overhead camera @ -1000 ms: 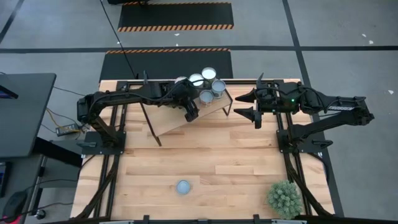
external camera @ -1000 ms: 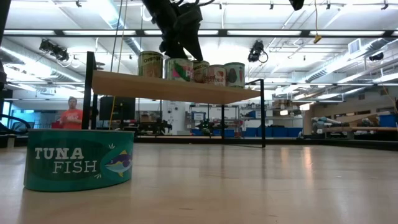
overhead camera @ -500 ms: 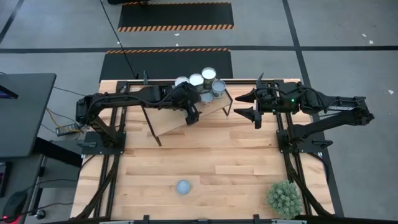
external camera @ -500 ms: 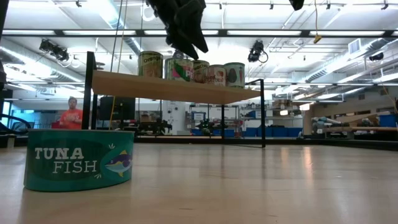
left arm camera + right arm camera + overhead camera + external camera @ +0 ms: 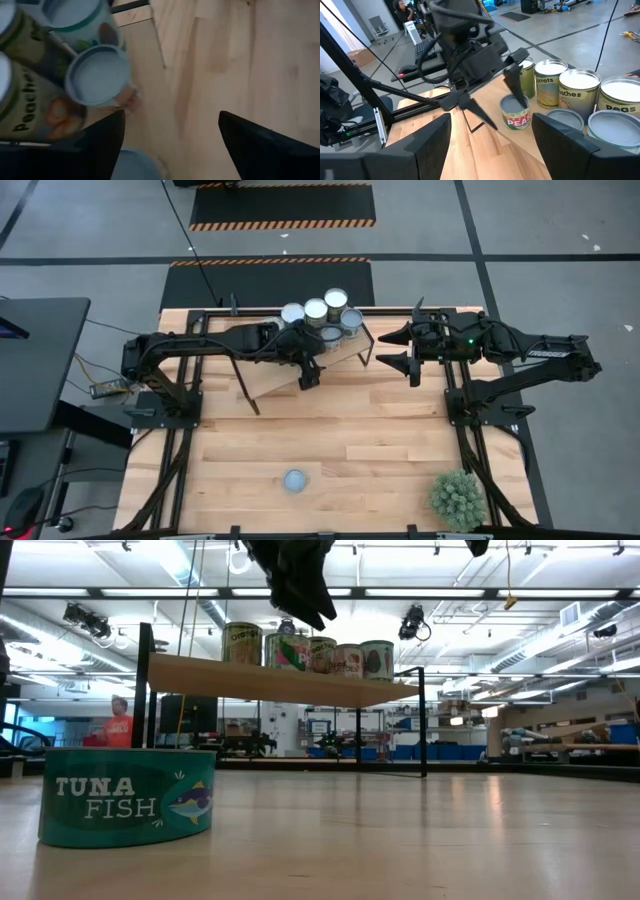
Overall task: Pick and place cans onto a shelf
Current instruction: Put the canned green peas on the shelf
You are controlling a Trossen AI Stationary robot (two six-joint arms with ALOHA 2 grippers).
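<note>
Left pincer point(image 5: 310, 372) hangs spread and empty over the shelf point(image 5: 270, 375).
Cans point(image 5: 318, 309) cluster there; right pincer point(image 5: 400, 347) waits spread beside.

High view: overhead, straight down, far enough to take in the whole desk point(image 5: 330, 430) and both arms. Low view: at desk-top height, level across into the room, very close to the tuna can point(image 5: 127, 795); shelf point(image 5: 280, 683) farther back. Left wrist view: close, looking down past its own fingers point(image 5: 260, 145) onto can tops. Right wrist view: faces across toward the left arm. All four share the shelf and its cans point(image 5: 316, 308).
</note>
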